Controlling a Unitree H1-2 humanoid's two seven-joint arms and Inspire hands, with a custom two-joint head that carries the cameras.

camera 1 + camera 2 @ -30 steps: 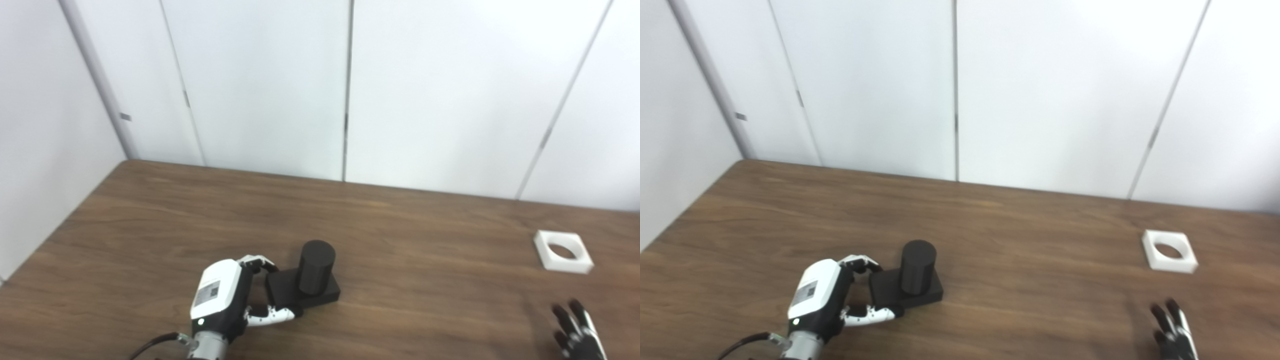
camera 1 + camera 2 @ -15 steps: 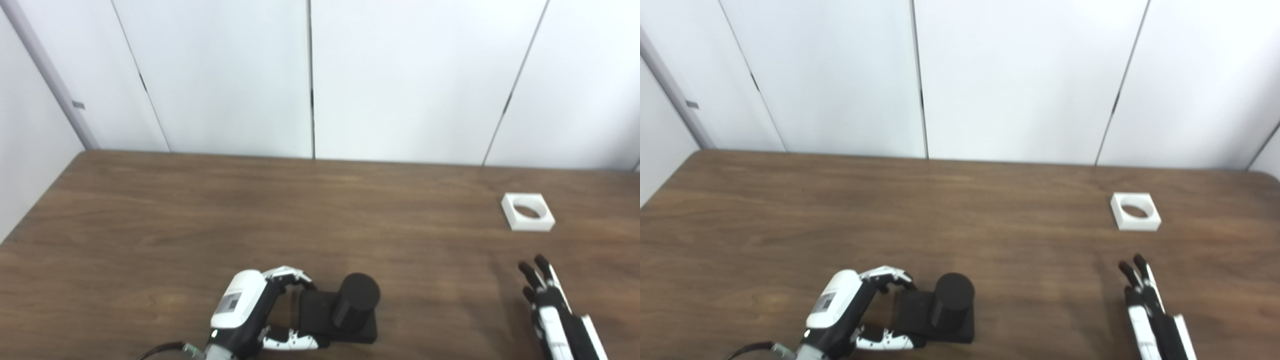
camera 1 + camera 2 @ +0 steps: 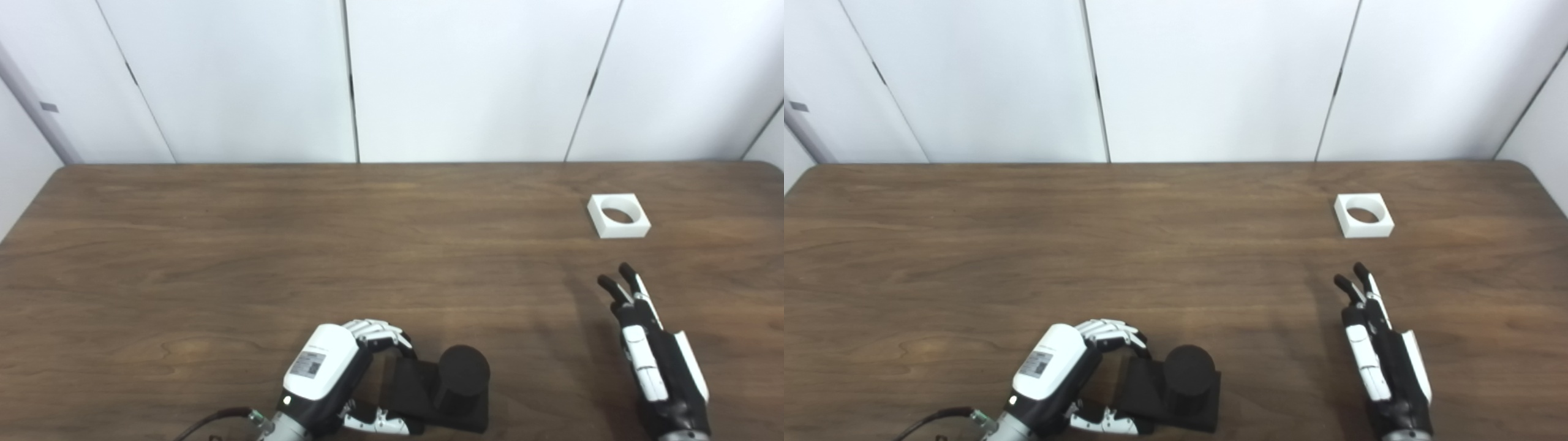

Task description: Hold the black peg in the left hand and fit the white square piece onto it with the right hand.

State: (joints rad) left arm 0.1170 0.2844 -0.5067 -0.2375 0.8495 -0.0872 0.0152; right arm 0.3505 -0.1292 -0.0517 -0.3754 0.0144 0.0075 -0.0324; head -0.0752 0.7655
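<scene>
Black peg (image 3: pixel 463 378), a matte cylinder standing upright on a flat square base, sits near the front edge of your wood-grain table (image 3: pixel 245 245), the broad brown slab that carries everything else. Your left hand (image 3: pixel 334 376), glossy white shell over black, wraps its curled fingers (image 3: pixel 380 331) and thumb around the left end of that base, grasping it. Well to the right of the peg your right hand (image 3: pixel 652 358) hovers with fingers straight and spread, holding nothing, and farther back and right of the peg lies the smooth white square piece (image 3: pixel 618 215) with its round hole, flat on the table.
</scene>
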